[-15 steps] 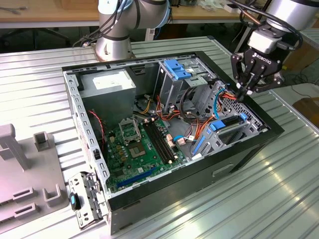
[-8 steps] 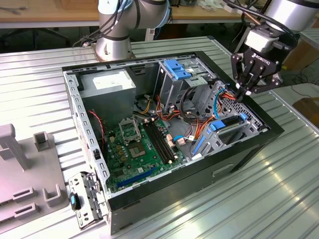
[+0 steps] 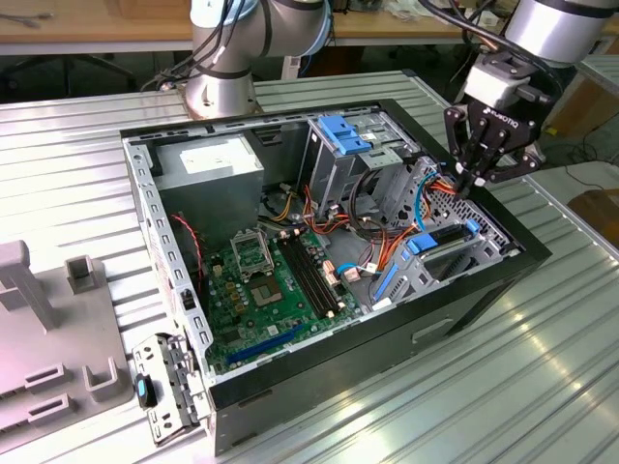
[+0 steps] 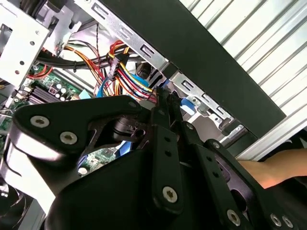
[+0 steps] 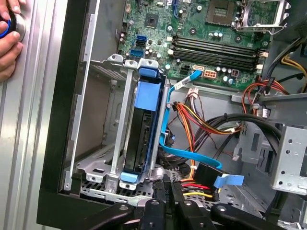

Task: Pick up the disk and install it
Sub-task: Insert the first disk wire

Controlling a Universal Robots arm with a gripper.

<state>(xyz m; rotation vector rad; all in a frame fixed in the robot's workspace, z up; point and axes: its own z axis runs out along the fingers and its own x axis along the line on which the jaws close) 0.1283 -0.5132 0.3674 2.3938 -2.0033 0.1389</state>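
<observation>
Open black PC case on ribbed metal table; green motherboard, grey power supply, coloured cables inside.

Ribbed, brushed-metal tabletop gleams beneath a matt black computer case with bare grey sheet-metal framing. The disk wears glossy blue plastic rails. The gripper shows satin black metal links; green circuit board looks lacquered.
</observation>
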